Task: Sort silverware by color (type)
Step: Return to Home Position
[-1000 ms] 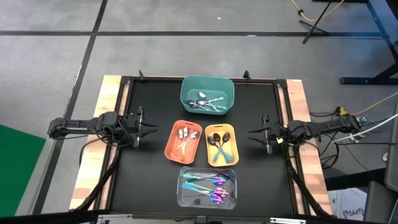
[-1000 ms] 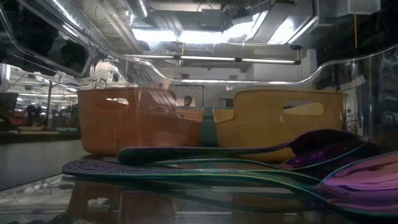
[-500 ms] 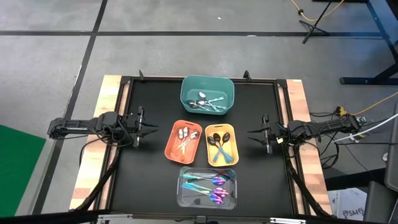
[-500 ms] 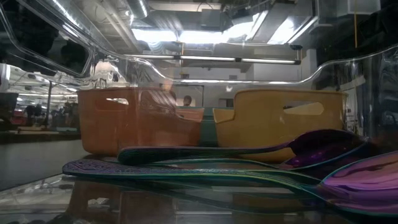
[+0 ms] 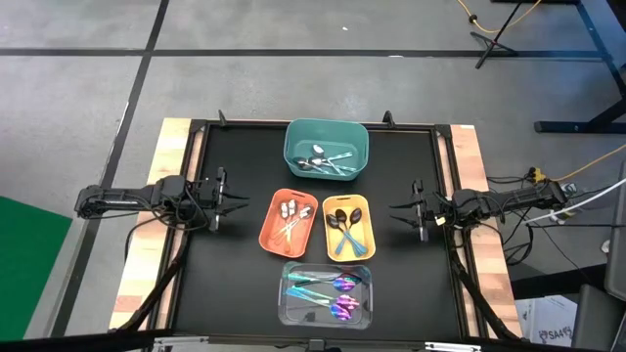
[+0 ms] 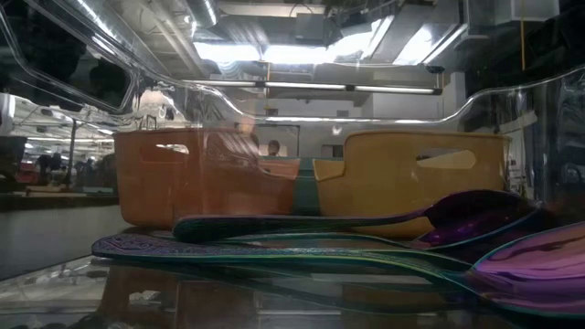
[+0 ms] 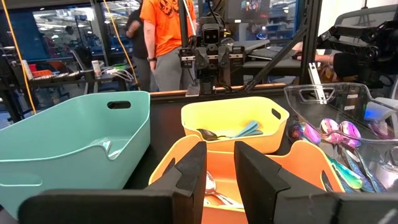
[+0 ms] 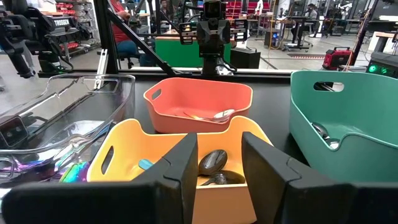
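Note:
The silverware lies in four bins on the black table. Silver spoons sit in the teal bin at the far middle. Silver spoons are in the orange bin. Black-headed spoons are in the yellow bin. Iridescent purple-teal pieces fill the clear bin near the front edge and show up close in the low view. My left gripper waits left of the orange bin, level and open. My right gripper waits right of the yellow bin, level and open. Both hold nothing.
Wooden strips run along the table's left and right sides. Bare black tabletop lies between each gripper and the bins. A person in an orange shirt stands in the room beyond the table.

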Controlling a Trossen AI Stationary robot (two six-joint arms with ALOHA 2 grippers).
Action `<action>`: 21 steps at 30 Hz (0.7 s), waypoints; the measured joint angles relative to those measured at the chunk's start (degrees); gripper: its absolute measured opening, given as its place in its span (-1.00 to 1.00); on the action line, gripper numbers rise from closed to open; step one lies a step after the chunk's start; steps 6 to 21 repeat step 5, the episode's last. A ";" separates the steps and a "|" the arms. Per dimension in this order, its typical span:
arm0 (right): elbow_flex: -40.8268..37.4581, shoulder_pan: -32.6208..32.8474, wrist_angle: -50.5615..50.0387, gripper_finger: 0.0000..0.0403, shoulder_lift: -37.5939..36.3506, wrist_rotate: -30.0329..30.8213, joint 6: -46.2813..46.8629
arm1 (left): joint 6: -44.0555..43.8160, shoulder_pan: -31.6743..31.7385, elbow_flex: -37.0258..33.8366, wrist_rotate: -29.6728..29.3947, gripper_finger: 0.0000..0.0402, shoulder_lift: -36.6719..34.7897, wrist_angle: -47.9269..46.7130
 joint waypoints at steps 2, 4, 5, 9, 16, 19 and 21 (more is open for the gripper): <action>0.00 0.00 0.00 -0.43 0.00 0.00 0.00 | 0.00 0.00 0.00 0.00 -0.62 0.00 0.02; 0.00 0.00 0.00 -0.43 0.00 0.00 0.00 | 0.00 0.00 0.00 0.00 -0.62 0.00 0.02; 0.00 0.00 0.00 -0.43 0.00 0.00 0.00 | 0.00 0.00 0.00 0.00 -0.62 0.00 0.01; 0.00 0.00 0.00 -0.43 0.00 0.00 0.00 | 0.00 0.00 0.00 0.00 -0.62 0.00 0.01; 0.00 0.00 0.00 -0.43 0.00 0.00 0.00 | 0.00 0.00 0.00 0.00 -0.62 0.00 0.01; 0.00 0.00 0.00 -0.43 0.00 0.00 0.00 | 0.00 0.00 0.00 0.00 -0.62 0.00 0.01; 0.00 0.00 0.00 -0.43 0.00 0.00 0.00 | 0.00 0.00 0.00 0.00 -0.62 0.00 0.01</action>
